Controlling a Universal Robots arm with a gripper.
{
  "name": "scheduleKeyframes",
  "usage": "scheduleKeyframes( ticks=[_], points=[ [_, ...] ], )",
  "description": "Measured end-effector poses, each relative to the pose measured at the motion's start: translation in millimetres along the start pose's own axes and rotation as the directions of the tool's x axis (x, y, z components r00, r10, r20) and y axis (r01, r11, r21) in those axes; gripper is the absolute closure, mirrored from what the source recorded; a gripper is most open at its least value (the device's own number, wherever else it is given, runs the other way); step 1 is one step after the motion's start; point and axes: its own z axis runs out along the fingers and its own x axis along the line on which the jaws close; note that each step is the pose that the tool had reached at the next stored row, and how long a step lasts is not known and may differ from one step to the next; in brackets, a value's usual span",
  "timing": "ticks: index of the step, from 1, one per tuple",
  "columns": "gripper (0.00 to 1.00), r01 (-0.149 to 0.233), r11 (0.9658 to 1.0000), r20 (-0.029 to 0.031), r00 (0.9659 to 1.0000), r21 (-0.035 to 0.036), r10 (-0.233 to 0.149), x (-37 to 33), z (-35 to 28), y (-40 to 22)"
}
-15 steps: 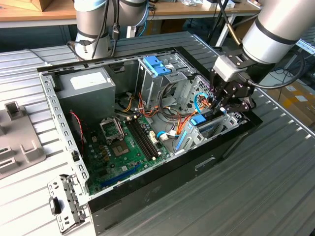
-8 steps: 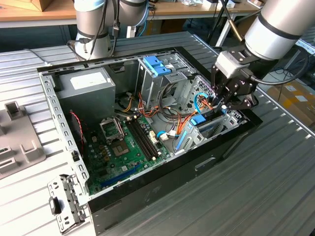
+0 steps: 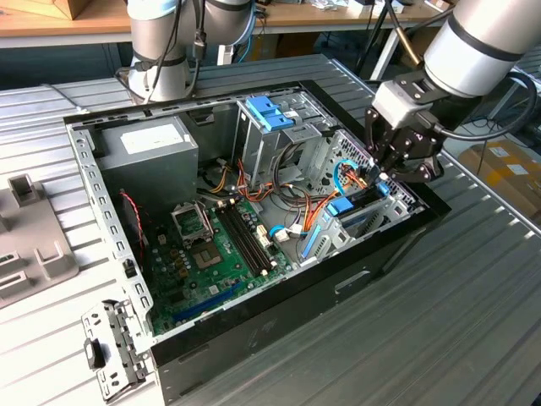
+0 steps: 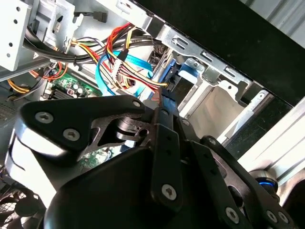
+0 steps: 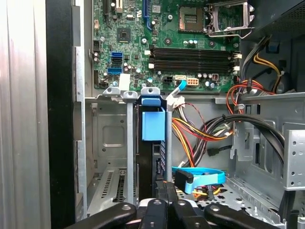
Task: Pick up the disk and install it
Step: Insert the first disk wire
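end effector [image 3: 382,173] above seated disk [image 5: 153,125], coloured cables [image 5: 190,131] crowding beside

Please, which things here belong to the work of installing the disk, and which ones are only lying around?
For the job:
- disk, on edge in the metal cage
- hand, right at that cage
- open computer case

Lying about:
- grey plastic part and small metal bracket, on the table outside the case
- grey box
- circuit board
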Motion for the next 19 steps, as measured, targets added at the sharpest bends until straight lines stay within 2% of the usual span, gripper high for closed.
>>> scheduleKeyframes(
  ticks=[2, 4, 6, 10, 13, 14, 15, 17, 19],
  points=[
    [0.89, -0.001, 1.0000, 0.0013, 1.0000, -0.0040, 0.001, 0.3, 1.9, -1.7],
    [0.89, -0.001, 0.9999, 0.0014, 1.0000, -0.0099, 0.001, 0.9, 4.2, -6.9],
    [0.89, -0.002, 0.9999, 0.0013, 1.0000, -0.0139, 0.002, 1.1, 5.8, -9.2],
    [0.89, -0.003, 0.9997, 0.0002, 1.0000, -0.0228, 0.003, 2.3, 11.9, -10.1],
    [0.89, -0.003, 0.9997, 0.0010, 1.0000, -0.0230, 0.003, 2.8, 12.8, -10.1],
    [0.89, -0.003, 0.9997, 0.0010, 1.0000, -0.0230, 0.003, 2.9, 12.4, -10.2],
    [0.89, -0.002, 0.9997, 0.0023, 1.0000, -0.0230, 0.002, 2.6, 10.6, -10.6],
    [0.89, -0.002, 0.9997, 0.0012, 1.0000, -0.0230, 0.003, 2.0, 4.4, -11.7],
    [0.89, -0.002, 0.9997, 0.0015, 1.0000, -0.0231, 0.003, 1.8, 2.1, -13.3]
  ],
)
